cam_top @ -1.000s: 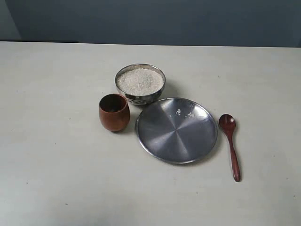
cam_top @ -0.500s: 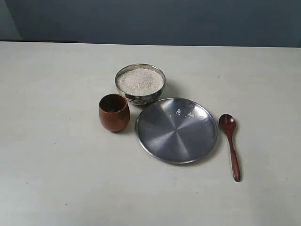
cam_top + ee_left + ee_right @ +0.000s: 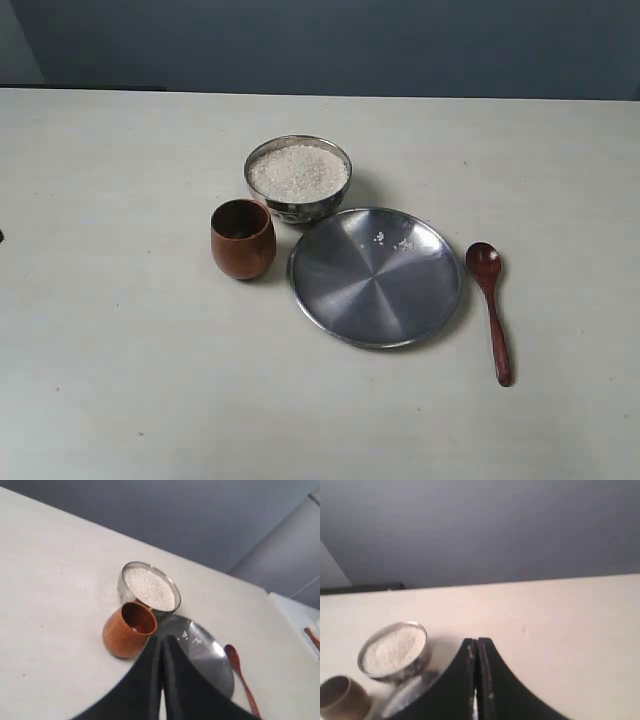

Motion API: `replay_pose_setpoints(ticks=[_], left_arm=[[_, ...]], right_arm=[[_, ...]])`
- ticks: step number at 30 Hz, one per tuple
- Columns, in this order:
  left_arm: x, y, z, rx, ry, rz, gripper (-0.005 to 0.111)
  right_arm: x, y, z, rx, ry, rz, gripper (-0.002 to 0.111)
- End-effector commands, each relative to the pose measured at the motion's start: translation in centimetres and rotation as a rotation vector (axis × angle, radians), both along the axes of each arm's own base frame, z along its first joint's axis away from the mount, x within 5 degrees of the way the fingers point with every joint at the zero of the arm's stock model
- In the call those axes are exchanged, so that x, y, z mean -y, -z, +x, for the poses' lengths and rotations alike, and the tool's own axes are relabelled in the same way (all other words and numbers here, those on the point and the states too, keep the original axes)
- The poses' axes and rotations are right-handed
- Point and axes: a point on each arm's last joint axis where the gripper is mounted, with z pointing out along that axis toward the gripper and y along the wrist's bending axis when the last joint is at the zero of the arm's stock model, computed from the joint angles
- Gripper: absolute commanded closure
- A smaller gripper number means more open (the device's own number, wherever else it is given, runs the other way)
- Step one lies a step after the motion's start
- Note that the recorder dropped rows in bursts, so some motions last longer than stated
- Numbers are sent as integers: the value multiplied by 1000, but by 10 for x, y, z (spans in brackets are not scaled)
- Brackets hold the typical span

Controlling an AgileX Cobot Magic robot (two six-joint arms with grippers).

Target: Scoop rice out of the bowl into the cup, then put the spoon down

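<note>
The steel bowl (image 3: 298, 205) stands at mid-table, heaped with white rice (image 3: 298, 172). Just in front and to its left is the reddish-brown wooden cup (image 3: 243, 238), upright. The dark wooden spoon (image 3: 491, 305) lies flat on the table right of the plate, scoop toward the back. Neither arm reaches the objects in the exterior view. My left gripper (image 3: 163, 639) is shut and empty, held high over the table, well away from the cup (image 3: 128, 629) and bowl (image 3: 150, 586); the spoon (image 3: 239, 672) shows beyond it. My right gripper (image 3: 477, 641) is shut and empty, off to the side of the bowl (image 3: 395, 650) and cup (image 3: 340, 696).
A wide flat steel plate (image 3: 376, 277) lies between the cup and spoon, with a few stray rice grains (image 3: 392, 241) on its far part. A tiny dark tip (image 3: 2, 236) shows at the left edge. The pale table (image 3: 120, 380) spreads around the objects.
A small dark tip has appeared at the left edge of the exterior view. The bowl, cup, plate and spoon have not moved.
</note>
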Motion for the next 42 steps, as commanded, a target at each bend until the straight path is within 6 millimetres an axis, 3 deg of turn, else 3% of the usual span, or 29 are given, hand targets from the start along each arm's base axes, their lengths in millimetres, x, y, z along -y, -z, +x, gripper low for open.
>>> replay_pose_setpoints(ticks=[1, 6, 10, 15, 24, 31, 42], left_arm=[[2, -8, 27, -125, 48, 104, 106], [4, -5, 61, -279, 84, 152, 106], [5, 7, 84, -397, 102, 155, 106], [1, 41, 107, -559, 159, 304, 106], [-1, 47, 112, -564, 156, 345, 106], [-1, 47, 112, -563, 155, 345, 106], [-1, 47, 112, -562, 155, 348, 106]], right_arm=[[-6, 22, 23, -167, -48, -84, 109], [-9, 47, 41, -329, -67, -105, 109], [-12, 68, 53, -450, -81, -120, 109], [-16, 107, 72, -656, -95, -117, 109], [-28, 160, 89, -863, -161, -156, 109], [-62, 170, 88, -797, -248, -222, 109], [-53, 192, 72, -758, -157, -211, 109]])
